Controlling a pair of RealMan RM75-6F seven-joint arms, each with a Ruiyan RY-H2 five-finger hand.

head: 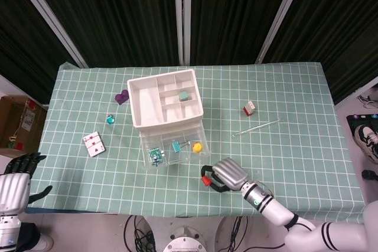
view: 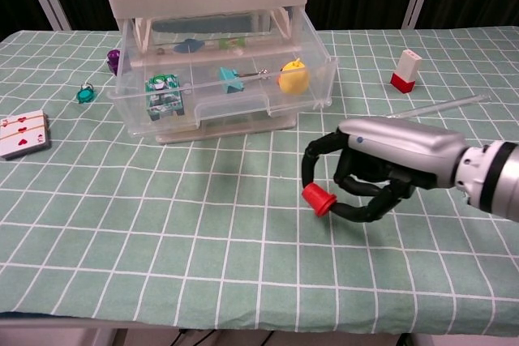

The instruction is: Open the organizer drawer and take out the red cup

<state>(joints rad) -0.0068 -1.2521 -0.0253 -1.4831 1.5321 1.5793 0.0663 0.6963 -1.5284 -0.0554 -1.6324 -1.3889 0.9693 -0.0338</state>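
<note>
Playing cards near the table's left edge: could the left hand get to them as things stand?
Probably yes. The left hand hangs open just off the table's left front corner, holding nothing, and bare cloth lies between it and the playing cards. The organizer stands off to the side.

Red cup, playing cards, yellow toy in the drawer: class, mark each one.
red cup [view: 319,199], chest view, its side.
playing cards [head: 94,144], head view, top card's face.
yellow toy [view: 293,78], chest view, its body.
</note>
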